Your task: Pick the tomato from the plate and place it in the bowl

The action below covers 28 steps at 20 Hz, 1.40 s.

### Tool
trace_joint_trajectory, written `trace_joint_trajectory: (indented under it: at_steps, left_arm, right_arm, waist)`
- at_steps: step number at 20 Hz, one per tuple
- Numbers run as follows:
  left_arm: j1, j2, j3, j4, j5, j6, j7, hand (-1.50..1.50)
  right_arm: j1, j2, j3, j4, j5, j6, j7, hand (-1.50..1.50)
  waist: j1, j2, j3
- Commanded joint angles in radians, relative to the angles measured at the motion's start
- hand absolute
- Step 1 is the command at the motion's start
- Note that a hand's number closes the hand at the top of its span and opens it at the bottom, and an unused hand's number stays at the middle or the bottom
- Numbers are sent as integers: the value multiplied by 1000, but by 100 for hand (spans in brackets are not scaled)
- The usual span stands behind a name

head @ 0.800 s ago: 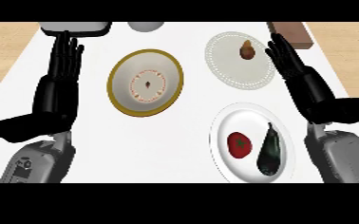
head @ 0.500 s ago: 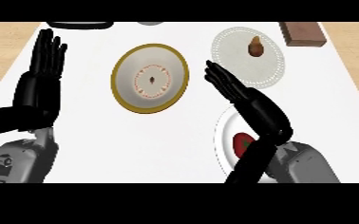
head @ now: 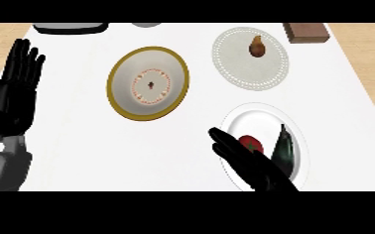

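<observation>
Now the small red tomato (head: 251,143) lies in the plain white plate (head: 258,113) at five o'clock on the counter, with a dark green elongated vegetable (head: 282,151) just beside it at its three o'clock. The right hand (head: 249,164), fingers straight and held together, overlaps that plate's left rim, fingertips well left of the tomato. The gold-rimmed white bowl (head: 126,74) sits near centre. At one o'clock, a beaded white plate (head: 242,74) holds a brown pear-shaped item (head: 257,47). The left hand (head: 19,87) rests at nine o'clock, fingers straight, slightly spread.
</observation>
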Motion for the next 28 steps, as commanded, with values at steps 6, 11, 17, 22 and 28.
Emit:
trace_joint_trajectory:
  at_steps: [6, 11, 17, 22, 28]
  left_arm:
    - [-10, 5, 30, 56, 21, -54, -15, 0]
    - [-22, 24, 51, 56, 23, -56, 0, 0]
    - [10, -11, 25, 30, 15, -66, -19, 0]
    - [-28, -16, 43, 73, -4, -69, -24, 0]
    - [-47, -32, 62, 104, -29, -95, -39, 0]
  right_arm:
    - [96, -256, -123, -338, 197, 29, 218, -150]
    - [137, -458, -224, -471, 183, 209, 391, -150]
    - [36, -591, -275, -500, 80, 451, 583, -150]
    - [13, -614, -271, -497, 83, 577, 600, -150]
    - [-82, -532, -338, -436, 21, 717, 667, -150]
  waist:
    - [-3, 5, -1]
    - [-8, 3, -2]
    - [22, 8, -2]
    - [13, 8, 0]
    - [16, 8, 0]
